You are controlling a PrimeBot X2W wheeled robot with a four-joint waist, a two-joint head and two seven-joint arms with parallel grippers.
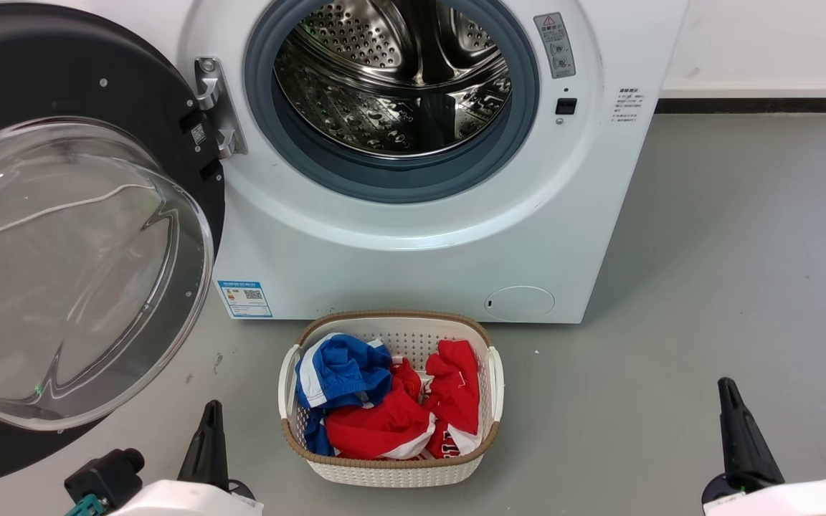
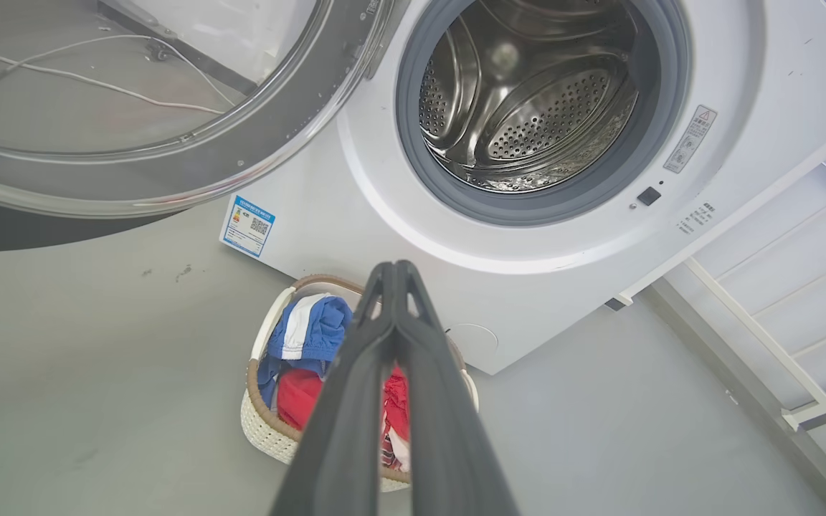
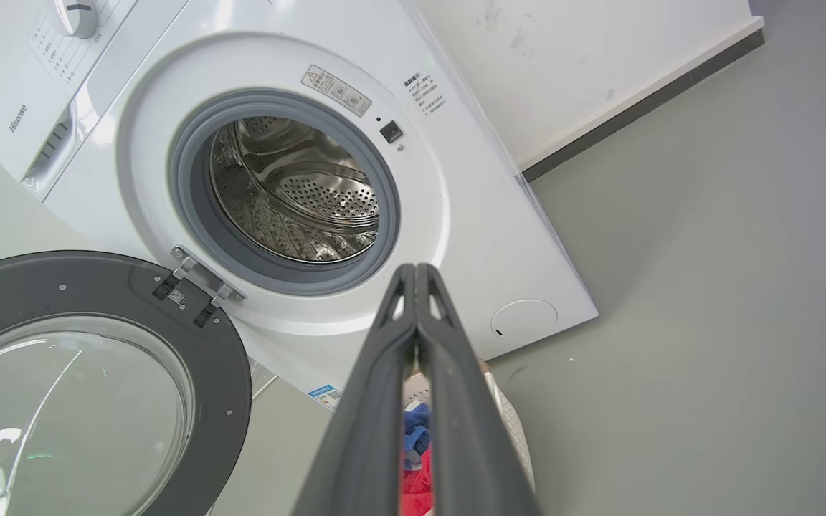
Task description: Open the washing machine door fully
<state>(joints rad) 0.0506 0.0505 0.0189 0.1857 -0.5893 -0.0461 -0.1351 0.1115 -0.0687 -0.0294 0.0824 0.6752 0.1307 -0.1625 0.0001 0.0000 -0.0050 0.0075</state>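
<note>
Grey floor [image 1: 728, 272], washing machine door [image 1: 76, 272] wide open near left claw [image 1: 211, 412]

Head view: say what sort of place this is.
Probably a laundry area: a white front-loading washing machine with its door swung open, and a basket of red and blue clothes on the grey floor before it.

The left gripper [image 2: 393, 271], fingers pressed together, hides the middle of the laundry basket [image 2: 259, 430]; up-left of its tips the washing machine door [image 2: 169, 172] runs off the frame. The warning sticker [image 2: 691, 138] (right of the tips) is unreadably small.
</note>
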